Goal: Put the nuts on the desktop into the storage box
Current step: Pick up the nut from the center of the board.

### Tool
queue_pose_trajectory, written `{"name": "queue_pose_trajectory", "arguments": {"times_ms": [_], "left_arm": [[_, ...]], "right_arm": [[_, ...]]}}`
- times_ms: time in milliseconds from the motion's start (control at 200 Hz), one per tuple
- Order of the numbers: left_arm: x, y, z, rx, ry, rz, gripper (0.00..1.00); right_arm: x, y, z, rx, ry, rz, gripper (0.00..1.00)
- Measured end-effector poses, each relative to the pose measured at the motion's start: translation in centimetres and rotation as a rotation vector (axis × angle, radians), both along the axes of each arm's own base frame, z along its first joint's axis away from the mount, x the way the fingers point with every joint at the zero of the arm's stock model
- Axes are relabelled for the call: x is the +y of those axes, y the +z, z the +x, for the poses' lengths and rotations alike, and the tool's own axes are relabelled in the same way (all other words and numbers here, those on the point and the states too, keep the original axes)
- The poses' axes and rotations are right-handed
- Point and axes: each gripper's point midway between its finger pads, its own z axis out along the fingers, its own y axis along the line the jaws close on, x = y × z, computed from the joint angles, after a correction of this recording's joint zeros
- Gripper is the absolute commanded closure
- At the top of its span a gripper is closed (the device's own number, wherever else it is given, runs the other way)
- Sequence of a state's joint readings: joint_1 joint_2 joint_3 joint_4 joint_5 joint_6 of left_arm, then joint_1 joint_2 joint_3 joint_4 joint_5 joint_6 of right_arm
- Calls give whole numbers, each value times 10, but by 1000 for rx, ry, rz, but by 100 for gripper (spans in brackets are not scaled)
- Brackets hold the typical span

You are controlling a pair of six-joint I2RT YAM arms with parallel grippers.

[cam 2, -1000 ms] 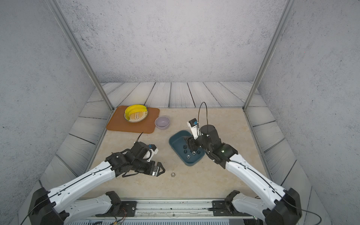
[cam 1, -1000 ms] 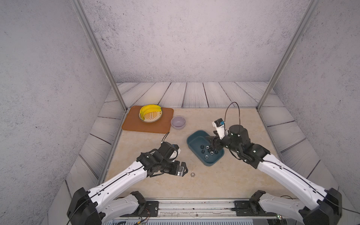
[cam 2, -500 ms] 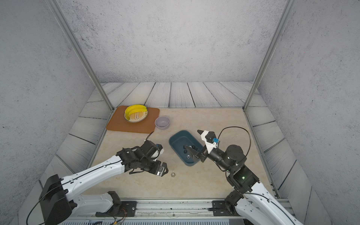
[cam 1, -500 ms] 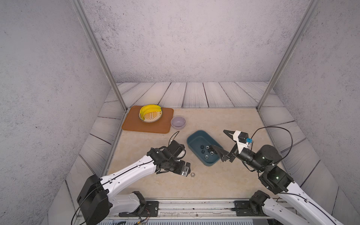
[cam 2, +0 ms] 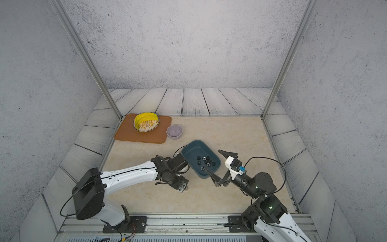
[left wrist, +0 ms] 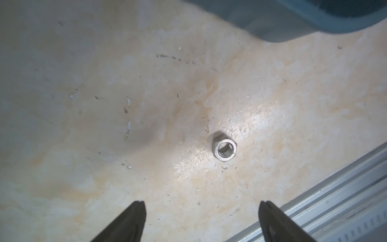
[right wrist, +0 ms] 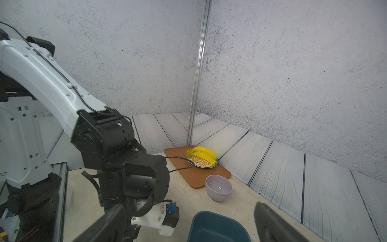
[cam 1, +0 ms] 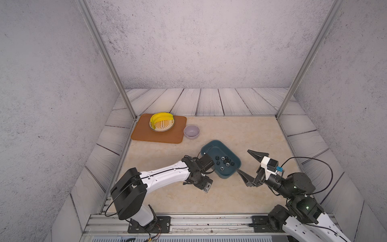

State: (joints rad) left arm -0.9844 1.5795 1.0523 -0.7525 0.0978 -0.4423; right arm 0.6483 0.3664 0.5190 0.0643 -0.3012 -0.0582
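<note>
One silver nut (left wrist: 225,149) lies flat on the beige desktop (cam 1: 240,130), close to the storage box's near wall. My left gripper (left wrist: 202,204) hangs over it, open, and the nut sits just ahead of the gap and apart from both fingertips. In the top left view the left wrist (cam 1: 204,186) hides this nut. The dark teal storage box (cam 1: 209,146) holds several dark nuts (cam 1: 225,162). My right gripper (cam 1: 242,160) is raised by the box's right corner, open and empty. The box (right wrist: 217,228) shows between its fingers (right wrist: 263,215).
A lavender bowl (cam 1: 191,131) stands behind the box. Beside it an orange-brown mat (cam 1: 146,136) carries a plate with bananas (cam 1: 161,123). A metal rail (left wrist: 335,205) runs along the desktop's front edge, close to the nut. Upright frame posts stand at the back corners.
My right arm has drawn back from over the storage box toward the front right, its jaws now wide open. My left gripper has moved right until it stands over the silver nut.
</note>
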Motion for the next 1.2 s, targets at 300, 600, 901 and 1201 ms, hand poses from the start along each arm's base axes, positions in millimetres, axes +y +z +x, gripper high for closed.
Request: {"name": "queue_pose_trajectory", "arguments": {"times_ms": [300,600,901,1201], "left_arm": [[-15,-25,0,39,-63,36,23],[-23,-42,-4,78,-100,67,34],[-31,-47,-4,96,-124,77,52],[-32,-51,-4,111,-128,96,62]], "right_arm": [[-8,-10,13,29,-88,-18,1],[-11,-12,17,35,-117,-19,1],[-12,-11,17,34,-121,-18,1],[-13,-12,16,26,-123,-26,1]]}}
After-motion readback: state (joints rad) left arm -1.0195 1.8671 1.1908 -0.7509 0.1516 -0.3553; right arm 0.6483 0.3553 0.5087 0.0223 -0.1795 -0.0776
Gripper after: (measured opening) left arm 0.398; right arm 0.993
